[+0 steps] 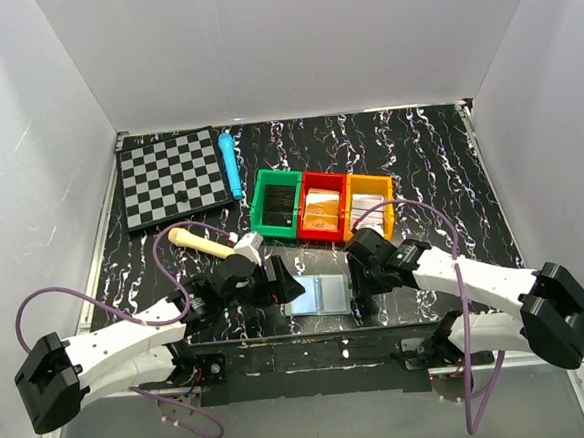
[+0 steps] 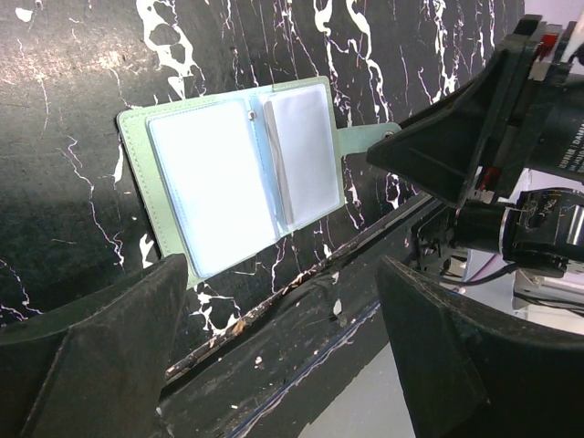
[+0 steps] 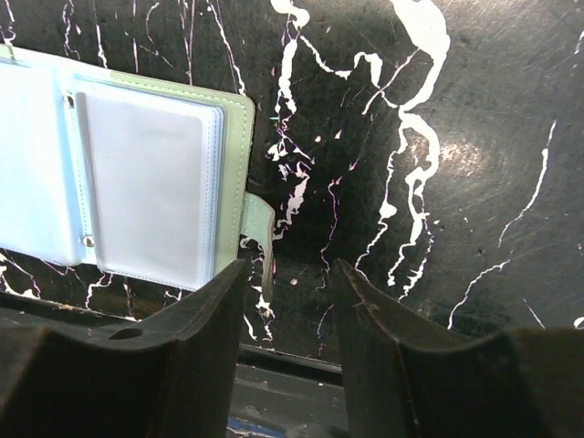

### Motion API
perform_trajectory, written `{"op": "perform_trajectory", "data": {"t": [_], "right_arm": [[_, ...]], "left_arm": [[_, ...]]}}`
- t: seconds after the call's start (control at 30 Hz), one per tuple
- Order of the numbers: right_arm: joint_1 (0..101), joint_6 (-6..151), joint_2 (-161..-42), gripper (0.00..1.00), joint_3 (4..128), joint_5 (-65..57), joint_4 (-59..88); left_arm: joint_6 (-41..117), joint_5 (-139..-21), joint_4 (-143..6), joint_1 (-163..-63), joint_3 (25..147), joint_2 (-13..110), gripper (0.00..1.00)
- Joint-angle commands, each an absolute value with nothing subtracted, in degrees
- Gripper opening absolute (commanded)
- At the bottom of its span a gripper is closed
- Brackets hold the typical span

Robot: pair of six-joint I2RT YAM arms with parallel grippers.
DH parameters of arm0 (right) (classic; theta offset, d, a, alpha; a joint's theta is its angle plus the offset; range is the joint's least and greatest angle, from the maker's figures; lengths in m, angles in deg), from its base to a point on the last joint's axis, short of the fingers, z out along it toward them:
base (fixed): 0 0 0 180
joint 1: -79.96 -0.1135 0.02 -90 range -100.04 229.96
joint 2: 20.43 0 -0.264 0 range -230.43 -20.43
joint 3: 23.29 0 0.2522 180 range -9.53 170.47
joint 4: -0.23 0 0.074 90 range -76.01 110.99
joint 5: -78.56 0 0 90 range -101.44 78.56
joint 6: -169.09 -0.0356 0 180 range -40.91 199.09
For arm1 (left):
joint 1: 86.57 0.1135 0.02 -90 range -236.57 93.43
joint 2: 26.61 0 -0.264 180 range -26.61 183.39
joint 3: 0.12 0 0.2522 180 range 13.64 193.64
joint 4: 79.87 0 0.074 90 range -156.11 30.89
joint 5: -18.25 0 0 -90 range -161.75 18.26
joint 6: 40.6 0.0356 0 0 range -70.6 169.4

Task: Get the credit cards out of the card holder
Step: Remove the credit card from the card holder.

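The card holder [image 1: 317,293] lies open and flat on the dark marbled table, close to the front edge. Its two pale blue panels [image 2: 212,187] face up inside a grey-green border. A stack of clear sleeves [image 3: 146,182] covers the right panel; I cannot make out separate credit cards in them. My left gripper [image 2: 283,269] hovers just left of the holder, open wide with nothing between its fingers. My right gripper [image 3: 289,266] is at the holder's right edge, about half open. The holder's small side tab [image 3: 258,224] sticks out between its fingertips, nearer the left one, apart from both fingers.
Green [image 1: 277,204], red [image 1: 323,207] and orange [image 1: 368,206] bins stand in a row behind the holder. A chessboard [image 1: 169,177] and a blue toy microphone lie at the back left. A wooden mallet [image 1: 203,242] rests by the left arm. The table's front edge [image 2: 301,274] runs just below the holder.
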State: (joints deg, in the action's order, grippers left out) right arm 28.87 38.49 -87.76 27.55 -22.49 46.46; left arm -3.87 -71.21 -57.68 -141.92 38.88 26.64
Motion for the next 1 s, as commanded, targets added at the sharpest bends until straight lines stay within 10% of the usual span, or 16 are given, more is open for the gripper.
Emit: {"op": "perform_trajectory", "data": {"t": [0.0,0.23,0.5,0.97], "right_arm": [[28.8,36.9,-89.2,0.49,29.1,-21.5,44.3],[29.2,37.0,-90.6,0.38,28.7,-22.1,43.3],[29.1,37.9,-89.1,0.01,29.4,-19.9,43.4],[24.4,40.1,-79.1,0.01,32.8,-16.6,45.9]], "left_arm": [[-4.3,-70.1,-58.9,-142.3,39.9,25.9,0.84],[-4.3,-70.7,-59.4,-142.2,39.7,26.6,0.84],[-4.4,-70.6,-59.8,-142.3,39.8,27.2,0.81],[-1.8,-71.3,-61.2,-144.6,48.2,39.6,0.78]]}}
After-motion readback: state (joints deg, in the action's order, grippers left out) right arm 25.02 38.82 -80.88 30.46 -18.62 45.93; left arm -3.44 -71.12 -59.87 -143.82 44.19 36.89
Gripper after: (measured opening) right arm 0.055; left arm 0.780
